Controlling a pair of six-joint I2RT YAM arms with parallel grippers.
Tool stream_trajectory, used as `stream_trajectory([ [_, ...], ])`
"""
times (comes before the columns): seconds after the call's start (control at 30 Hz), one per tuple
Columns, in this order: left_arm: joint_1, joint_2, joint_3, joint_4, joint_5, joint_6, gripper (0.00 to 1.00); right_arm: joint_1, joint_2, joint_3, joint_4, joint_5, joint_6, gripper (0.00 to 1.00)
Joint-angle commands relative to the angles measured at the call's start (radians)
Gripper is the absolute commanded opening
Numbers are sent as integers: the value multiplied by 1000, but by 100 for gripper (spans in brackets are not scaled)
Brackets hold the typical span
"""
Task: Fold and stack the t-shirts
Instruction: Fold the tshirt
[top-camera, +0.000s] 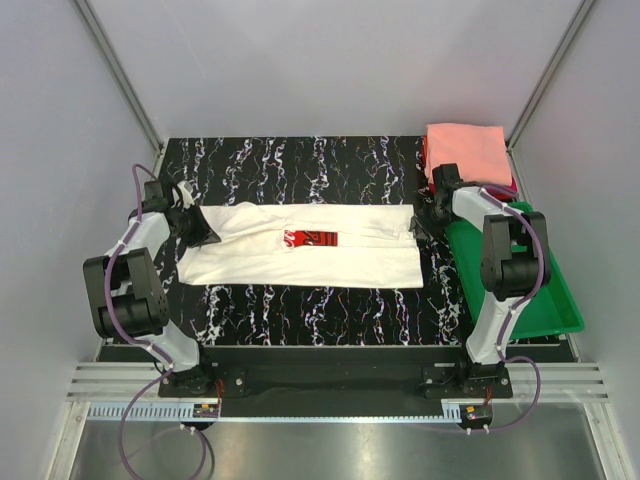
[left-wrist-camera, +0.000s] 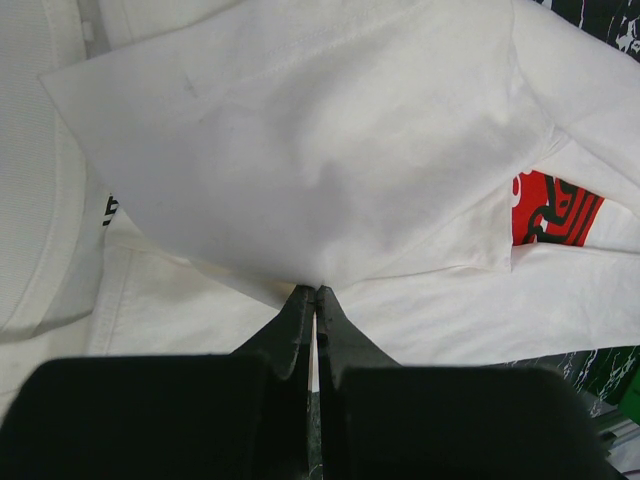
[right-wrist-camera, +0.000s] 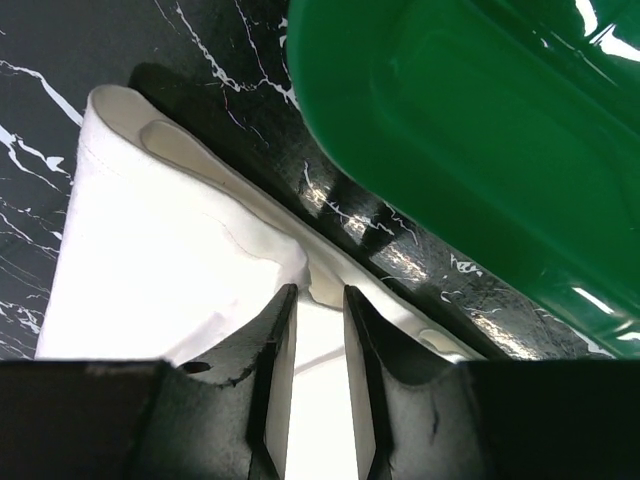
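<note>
Folding the cream-white t-shirt (top-camera: 300, 258) is the step in hand. It lies across the middle of the black marbled bench (top-camera: 300, 160) as 1 long band, sides already turned in, with its red print (top-camera: 312, 238) facing up. The left end effector (left-wrist-camera: 315, 292) is clamped tight on a flap of cloth at the band's left end, and the wrist view shows that flap lifted off the layer beneath. The right end effector (right-wrist-camera: 320, 290) sits at the opposite end, just beside the green tray (right-wrist-camera: 480, 150). Its jaws are parted a little over the doubled edge and do not look clamped on it. The folded stack (top-camera: 465, 150), salmon-pink on top, waits at the far right corner. The band probably needs a crosswise fold next, 1 end carried over the other. That calls for a firm pinch through both layers on the right, and for both ends to travel level so the soft cotton does not skew or sag open. The packet can then go on the stack.
</note>
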Motion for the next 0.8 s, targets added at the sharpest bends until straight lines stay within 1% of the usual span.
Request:
stream_trajectory([
  [0.0, -4, -35, 21, 29, 21, -3, 0, 11, -48, 39, -29, 37, 19, 33],
  [0.07, -4, -32, 23, 29, 24, -6, 0, 11, -60, 42, -35, 66, 18, 33],
  [0.23, -4, -32, 25, 29, 23, -4, 0, 12, -83, 48, -39, 72, 38, 33],
  [0.6, -4, -27, 28, 32, 31, -6, 0, 27, -39, 55, -52, 60, 39, 34],
  [0.77, -5, -27, 25, 33, 32, -4, 0, 28, -59, 62, -61, 95, 30, 35],
])
